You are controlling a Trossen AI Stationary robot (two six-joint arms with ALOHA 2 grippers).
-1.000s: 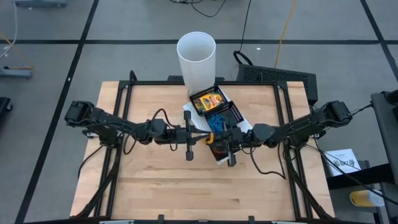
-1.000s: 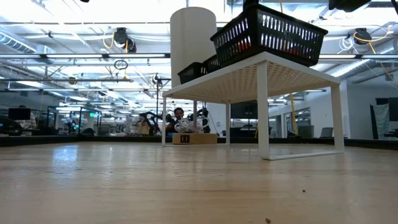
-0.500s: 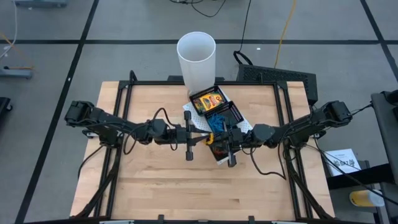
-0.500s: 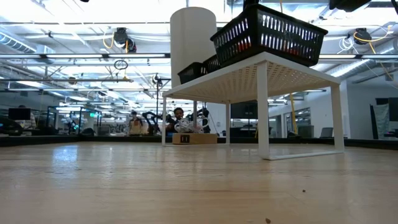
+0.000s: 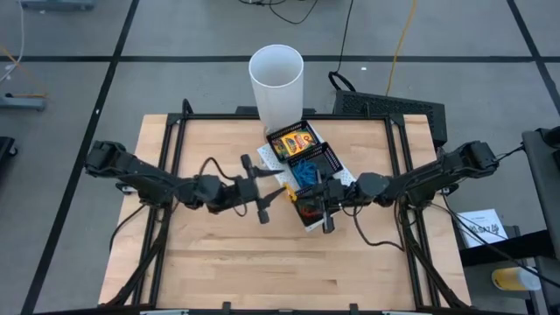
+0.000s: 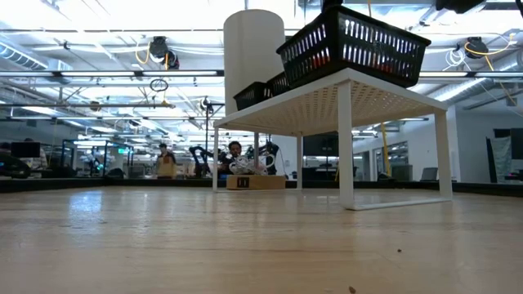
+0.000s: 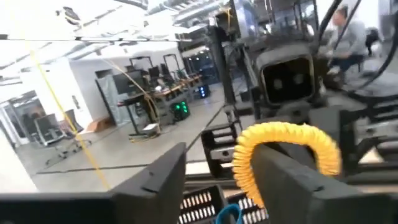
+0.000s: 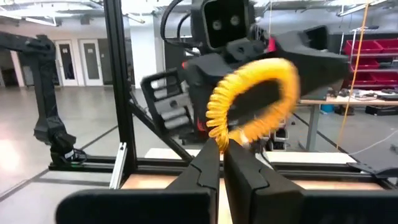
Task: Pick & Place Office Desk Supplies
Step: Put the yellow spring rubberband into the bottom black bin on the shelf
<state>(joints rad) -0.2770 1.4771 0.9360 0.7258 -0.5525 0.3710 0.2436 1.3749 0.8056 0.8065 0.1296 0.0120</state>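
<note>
A yellow coiled loop hangs in the air between my two grippers, just over the near end of the black mesh tray. My right gripper is shut on it. My left gripper faces it from the table's left, open, with the loop round one finger. In the high view the loop shows as a yellow spot between the wrists. A yellow-and-green crayon box lies in the tray's far compartment, and blue rubber bands lie in the middle one. My left gripper is hooked through the loop: one open finger passes through it, and the coil's arc lies over that finger. The fingers come level from the table's left. My right gripper pinches one end of the coil between its two fingers. They come level from the table's right. The loop stands up above the fingers, clear of tray and table.
The tray sits on a white perforated riser at the table's far middle. A tall white cup stands behind it at the far edge. Bare wood lies toward the near edge. People move in the room beyond.
My left arm has swung toward the table's near-left, and its wrist has turned, so the gripper now slants toward the tray. The loop has stayed between the two grippers.
</note>
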